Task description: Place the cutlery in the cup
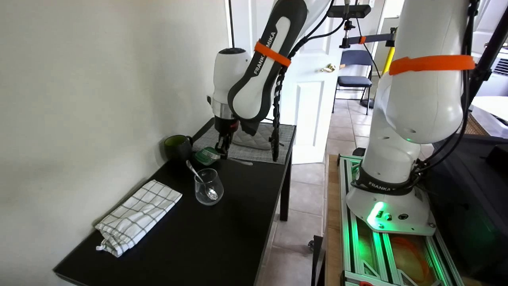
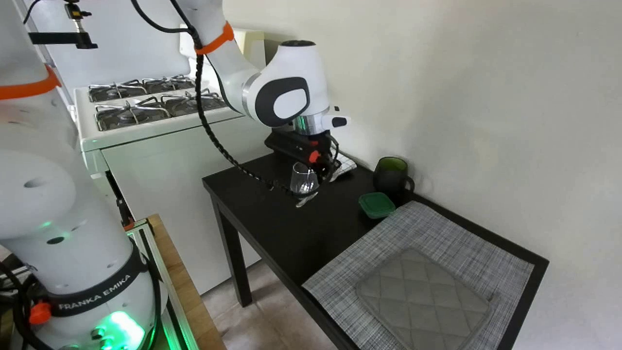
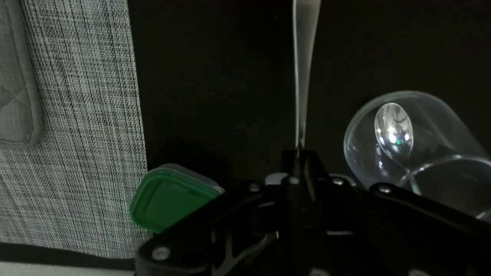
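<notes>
Wrist view: we scan left to right across the black counter [image 3: 215, 96].
Quilted pad [image 3: 15, 76]: well left of the end effector [image 3: 301, 153], on the gray placemat [image 3: 88, 115].
Green-lidded container [image 3: 174, 197]: near the end effector, on its left.
Silver utensil [image 3: 305, 57]: we find the end effector's jaws clamped on it, one end jutting out ahead.
Clear glass [image 3: 437, 128]: near the end effector, on its right, upright, one spoon [image 3: 395, 128] leaning inside.

Slim black fingers [image 3: 316, 165] of the dark gripper [image 3: 300, 155] point down, pinched together; upright above them stands the rounded white, metal-collared wrist [image 1: 227, 83], and the white-and-black arm [image 1: 257, 84] slopes upward, away from them.
</notes>
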`<state>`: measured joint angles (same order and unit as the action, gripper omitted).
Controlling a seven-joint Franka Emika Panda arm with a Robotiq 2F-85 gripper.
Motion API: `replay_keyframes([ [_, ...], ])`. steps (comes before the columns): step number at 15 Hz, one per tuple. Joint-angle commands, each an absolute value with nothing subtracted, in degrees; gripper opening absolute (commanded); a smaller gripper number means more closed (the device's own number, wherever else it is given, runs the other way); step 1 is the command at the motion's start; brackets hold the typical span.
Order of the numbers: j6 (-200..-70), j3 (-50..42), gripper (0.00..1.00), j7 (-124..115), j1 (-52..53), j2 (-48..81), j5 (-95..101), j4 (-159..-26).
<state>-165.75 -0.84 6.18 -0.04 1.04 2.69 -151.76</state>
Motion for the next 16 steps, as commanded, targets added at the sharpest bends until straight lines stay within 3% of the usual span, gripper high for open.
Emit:
replay_keyframes([
  [1, -166.57, 0.45, 0.02, 11.46, 1.1, -6.82, -6.19, -156.0],
  [7, -172.74, -0.54, 0.02, 19.81, 9.06, -12.27, -23.55, -157.69],
  [16, -187.89, -2.21, 0.02, 19.22, 18.99, -7.32, -29.74, -157.16],
])
